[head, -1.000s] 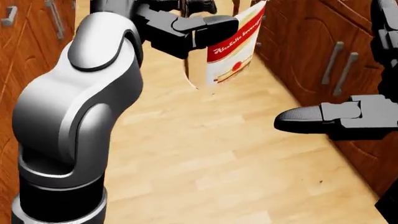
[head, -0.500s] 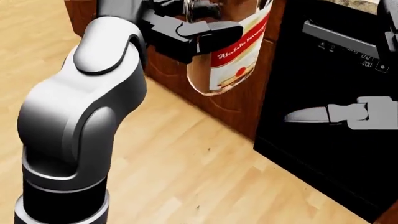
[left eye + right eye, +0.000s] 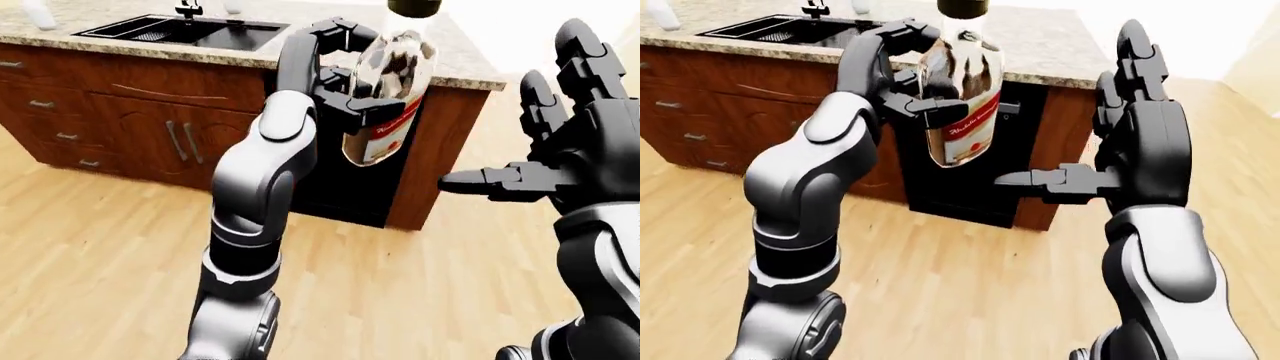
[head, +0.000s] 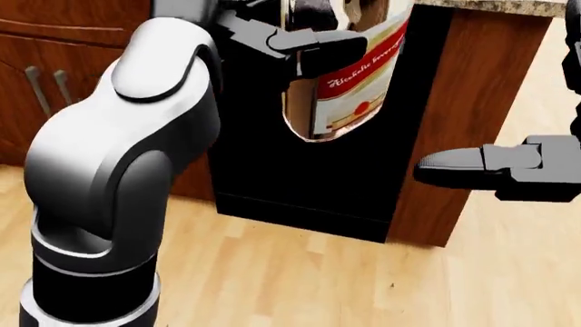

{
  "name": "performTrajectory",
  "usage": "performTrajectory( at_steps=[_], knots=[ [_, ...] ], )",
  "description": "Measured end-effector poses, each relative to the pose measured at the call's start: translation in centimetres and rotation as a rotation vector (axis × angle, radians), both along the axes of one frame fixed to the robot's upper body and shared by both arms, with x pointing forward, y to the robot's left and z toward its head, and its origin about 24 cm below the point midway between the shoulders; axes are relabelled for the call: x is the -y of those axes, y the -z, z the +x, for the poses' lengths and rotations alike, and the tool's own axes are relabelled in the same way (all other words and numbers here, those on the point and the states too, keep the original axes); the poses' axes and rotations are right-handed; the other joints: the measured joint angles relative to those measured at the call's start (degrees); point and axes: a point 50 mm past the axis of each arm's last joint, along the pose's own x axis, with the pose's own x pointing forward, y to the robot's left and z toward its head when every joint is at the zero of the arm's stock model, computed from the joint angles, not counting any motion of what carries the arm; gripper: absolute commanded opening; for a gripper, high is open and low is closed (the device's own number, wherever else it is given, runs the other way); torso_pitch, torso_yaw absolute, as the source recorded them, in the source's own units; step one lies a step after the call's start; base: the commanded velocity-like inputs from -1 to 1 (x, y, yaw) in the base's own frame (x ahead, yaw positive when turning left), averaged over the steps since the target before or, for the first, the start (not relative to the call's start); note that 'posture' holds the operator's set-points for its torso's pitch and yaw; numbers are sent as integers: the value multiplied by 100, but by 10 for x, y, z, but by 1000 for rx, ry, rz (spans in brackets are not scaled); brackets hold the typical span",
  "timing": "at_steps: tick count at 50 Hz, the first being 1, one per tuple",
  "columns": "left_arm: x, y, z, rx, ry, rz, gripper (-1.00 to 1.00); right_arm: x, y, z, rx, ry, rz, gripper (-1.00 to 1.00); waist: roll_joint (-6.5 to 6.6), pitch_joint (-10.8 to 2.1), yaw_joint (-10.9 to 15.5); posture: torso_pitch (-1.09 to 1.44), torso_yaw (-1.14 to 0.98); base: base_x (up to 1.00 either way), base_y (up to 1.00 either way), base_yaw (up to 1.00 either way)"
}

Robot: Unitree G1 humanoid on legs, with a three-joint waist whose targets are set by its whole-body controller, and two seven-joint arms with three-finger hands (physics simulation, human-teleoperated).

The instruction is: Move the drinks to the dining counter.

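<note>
Bottle (image 3: 962, 112) of clear glass, with a dark cap and a red-and-white label, hangs in the air, gripped by the left hand (image 3: 902, 75), whose dark fingers close round its body just above the label. In the right-eye view it sits near the top centre, upright with a slight tilt. The right hand (image 3: 1130, 139) is raised to the right of the bottle, well clear of it, with fingers spread apart and holding nothing: two fingers stand upward and the thumb (image 3: 1040, 180) juts toward the view's left, below the bottle's base.

Behind the bottle stands a kitchen island with a speckled granite countertop (image 3: 455, 60) and reddish wooden cabinets (image 3: 120, 127) with metal handles. A black sink (image 3: 175, 30) is set into the countertop at the upper left of the left-eye view. A black appliance panel (image 4: 300, 177) fills the island's face directly behind the bottle. Light wooden floor (image 3: 90, 262) spreads below.
</note>
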Motion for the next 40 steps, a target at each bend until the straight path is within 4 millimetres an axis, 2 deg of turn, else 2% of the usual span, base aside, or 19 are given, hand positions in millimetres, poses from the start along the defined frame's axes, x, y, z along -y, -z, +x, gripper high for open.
performTrajectory(
  at_steps=[1,3,5,7,9,13,18,21,22,23,25,27,30,33,35,36,37,38,40],
  knots=[
    [0,-2,-2,9,8,-1,-100,-2,-2,-1,16,-4,-10,100,70,90,12,0,0,0,0,0],
    [-4,-5,-2,26,-2,-14,-100,-6,-3,-3,38,-29,-24,100,82,163,7,0,0,0,0,0],
    [-9,-8,-2,38,-24,-25,-100,-7,-5,-3,52,-39,-27,100,98,114,-10,0,0,0,0,0],
    [-13,-10,-1,47,-47,-32,-100,-6,-6,-3,56,-34,-21,100,152,0,-49,0,0,0,0,0],
    [-19,-7,1,34,-72,-35,-100,-7,-3,-1,34,-39,-16,100,5,36,45,0,0,13,0,0],
    [-26,5,8,-32,-120,-17,-100,-9,0,1,11,-63,-18,100,11,65,185,0,0,43,0,0],
    [-21,-11,0,51,-89,-37,-100,-7,-4,-3,54,-49,-17,100,-252,55,269,0,0,56,-1,0],
    [-18,-19,-3,84,-70,-45,-100,-7,-6,-3,64,-49,-16,100,-523,24,320,0,0,69,-1,0],
    [-16,-19,-4,86,-62,-48,-100,-5,-7,-4,65,-42,-15,100,-516,25,271,0,0,72,-1,0],
    [-15,-17,-5,78,-53,-45,-100,-4,-5,-4,58,-33,-10,100,-448,74,263,0,0,71,0,0],
    [-10,-10,-4,46,-31,-26,-100,-2,-4,-5,44,-15,-2,100,-423,26,239,0,0,72,-1,0],
    [-9,-7,-2,24,-24,-15,-100,-2,-6,-4,48,-14,-3,100,-342,-14,203,0,0,75,-1,0],
    [-11,-9,-2,29,-33,-18,-100,-4,-7,-4,60,-23,-5,100,-177,0,126,0,0,81,-1,0],
    [-13,-13,-3,46,-38,-25,-100,-4,-6,-3,55,-23,-4,100,2,-80,17,0,0,82,-1,0],
    [-14,-16,-4,61,-43,-30,-100,-4,-8,-3,63,-24,-4,100,181,-133,41,0,0,82,-1,0],
    [-16,-15,-4,62,-48,-33,-100,-5,-7,-3,60,-33,0,100,127,-18,106,0,0,82,-2,0],
    [-18,-11,-2,46,-59,-34,-100,-7,-5,-3,45,-44,0,100,151,151,152,0,0,83,-1,0],
    [-22,-7,0,25,-77,-31,-100,-9,-3,-1,29,-59,-2,100,199,196,198,0,0,82,-1,0],
    [-24,-3,4,-7,-102,-20,-100,-9,-4,-2,22,-66,-7,100,223,93,234,0,0,82,-1,0]
  ],
)
